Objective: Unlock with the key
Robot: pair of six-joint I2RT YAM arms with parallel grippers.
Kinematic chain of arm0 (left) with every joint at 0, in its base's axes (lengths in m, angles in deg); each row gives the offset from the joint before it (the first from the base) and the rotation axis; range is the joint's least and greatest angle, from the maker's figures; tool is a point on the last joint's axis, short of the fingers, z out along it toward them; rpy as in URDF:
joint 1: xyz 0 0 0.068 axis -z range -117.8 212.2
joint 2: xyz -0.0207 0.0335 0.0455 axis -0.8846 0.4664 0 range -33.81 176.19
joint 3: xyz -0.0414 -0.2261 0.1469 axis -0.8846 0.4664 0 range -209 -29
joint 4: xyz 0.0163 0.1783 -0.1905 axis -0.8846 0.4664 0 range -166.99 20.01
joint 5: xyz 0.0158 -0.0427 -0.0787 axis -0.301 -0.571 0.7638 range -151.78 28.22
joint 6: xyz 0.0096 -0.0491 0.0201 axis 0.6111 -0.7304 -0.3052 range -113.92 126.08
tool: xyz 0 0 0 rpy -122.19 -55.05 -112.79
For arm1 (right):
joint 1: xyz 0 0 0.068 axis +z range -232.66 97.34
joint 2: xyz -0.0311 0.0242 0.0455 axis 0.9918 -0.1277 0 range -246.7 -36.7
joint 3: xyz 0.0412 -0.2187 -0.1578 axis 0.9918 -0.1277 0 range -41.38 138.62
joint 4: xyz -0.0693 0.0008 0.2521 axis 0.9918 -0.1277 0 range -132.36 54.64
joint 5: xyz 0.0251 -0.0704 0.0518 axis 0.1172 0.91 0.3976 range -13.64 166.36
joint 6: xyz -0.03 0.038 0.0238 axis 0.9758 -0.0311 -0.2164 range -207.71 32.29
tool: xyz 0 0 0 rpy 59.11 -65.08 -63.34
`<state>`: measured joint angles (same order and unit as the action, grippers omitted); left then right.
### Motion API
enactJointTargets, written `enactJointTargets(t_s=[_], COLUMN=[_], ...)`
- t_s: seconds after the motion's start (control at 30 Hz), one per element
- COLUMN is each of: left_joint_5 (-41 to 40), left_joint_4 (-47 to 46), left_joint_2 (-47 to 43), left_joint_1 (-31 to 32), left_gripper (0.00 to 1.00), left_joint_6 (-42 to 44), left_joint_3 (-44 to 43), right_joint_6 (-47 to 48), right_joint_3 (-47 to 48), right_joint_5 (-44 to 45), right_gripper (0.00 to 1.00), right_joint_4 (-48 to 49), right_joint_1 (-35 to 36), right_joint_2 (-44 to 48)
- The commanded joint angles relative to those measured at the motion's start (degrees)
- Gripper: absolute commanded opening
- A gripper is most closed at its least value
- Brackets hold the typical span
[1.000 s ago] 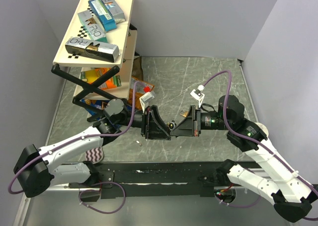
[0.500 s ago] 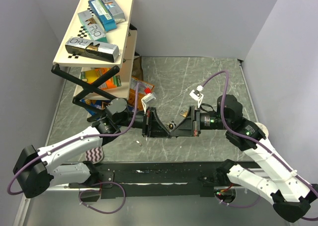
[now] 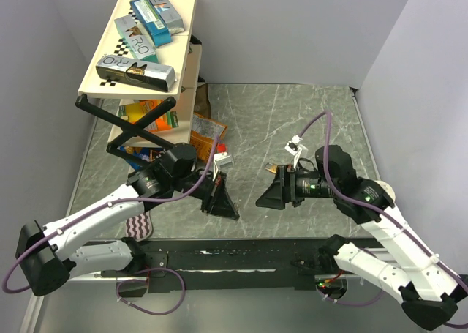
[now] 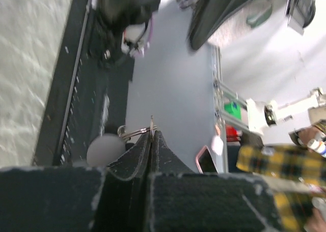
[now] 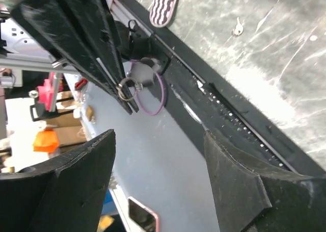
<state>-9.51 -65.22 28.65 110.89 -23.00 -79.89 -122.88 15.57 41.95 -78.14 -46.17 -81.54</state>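
Observation:
My left gripper [image 3: 234, 214] hangs well above the table, its fingers pressed flat together. It is shut on the key [image 4: 137, 133]. Only a small metal ring and a thin sliver stick out at the tips. In the right wrist view the same ring of the key [image 5: 126, 89] dangles from the left gripper [image 5: 127, 105] at upper left. My right gripper [image 3: 262, 200] stands a short way to the right of it. Its jaws are wide apart with nothing between them [image 5: 159, 140]. The two grippers do not touch.
A tilted shelf rack [image 3: 139, 40] with boxes stands at the back left, with snack packets [image 3: 206, 130] under it. A striped cloth [image 5: 164, 5] lies by the left arm. A tiny silver bit [image 5: 237, 25] rests on the marble. A black rail [image 3: 234, 256] runs along the near edge.
My left gripper shut on the key's ring and swung down toward the near edge. My right gripper opened and drew back to the right, so the two tips are now apart.

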Motion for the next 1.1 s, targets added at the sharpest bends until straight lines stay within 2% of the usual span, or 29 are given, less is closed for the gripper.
enactJointTargets(t_s=[0.0, 0.07, 0.2, 0.37, 0.87, 1.07], left_joint_5=[4.6, 5.2, 5.7, 6.4, 7.0, 7.0], left_joint_4=[7.6, 8.2, 11.3, 13.6, 12.1, 10.9], left_joint_2=[-1.3, -1.1, 0.3, 2.1, 2.1, 1.8], left_joint_1=[0.2, 0.2, 0.3, 0.2, 0.3, 0.3], left_gripper=[0.01, 0.01, 0.01, 0.01, 0.01, 0.01], left_joint_6=[3.0, 2.8, 4.2, 5.8, 5.1, 4.2], left_joint_3=[-1.6, -1.6, -3.1, -5.0, -4.6, -3.9], right_joint_6=[4.1, 4.2, 3.0, 0.6, -2.0, -2.8], right_joint_3=[2.7, 2.5, 0.4, -2.4, -5.2, -5.7], right_joint_5=[1.5, 0.7, 2.1, 3.6, 0.4, -1.6], right_gripper=[0.77, 0.73, 0.59, 0.49, 0.3, 0.28], right_joint_4=[1.9, 5.5, 11.6, 19.3, 25.1, 25.5], right_joint_1=[0.3, 2.4, 8.0, 13.3, 16.0, 16.9], right_joint_2=[1.0, -0.4, -3.1, -6.5, -8.7, -9.2])
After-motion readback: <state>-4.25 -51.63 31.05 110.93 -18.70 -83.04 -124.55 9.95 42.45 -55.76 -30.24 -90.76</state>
